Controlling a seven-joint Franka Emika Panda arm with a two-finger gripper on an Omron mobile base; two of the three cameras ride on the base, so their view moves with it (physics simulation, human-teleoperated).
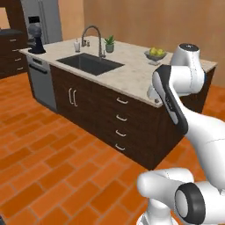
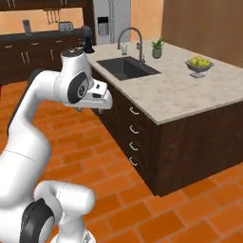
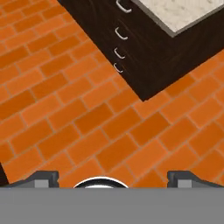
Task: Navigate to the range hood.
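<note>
The range hood is out of view. My gripper (image 3: 114,178) hangs over the orange brick floor (image 3: 87,118) and points down at it. It is open, with the two dark fingertips (image 3: 46,177) far apart and nothing between them. In the right base view the gripper (image 2: 99,99) sits folded close to the arm, just left of the island's dark drawer front (image 2: 135,137).
A dark-wood island with a pale stone top (image 1: 132,72) stands ahead, carrying a sink (image 1: 90,63), faucet (image 1: 93,37), small plant (image 1: 109,44) and fruit bowl (image 1: 155,54). A dishwasher (image 1: 41,81) is at its far end. Behind are a fridge (image 2: 111,21) and a back counter (image 2: 33,47).
</note>
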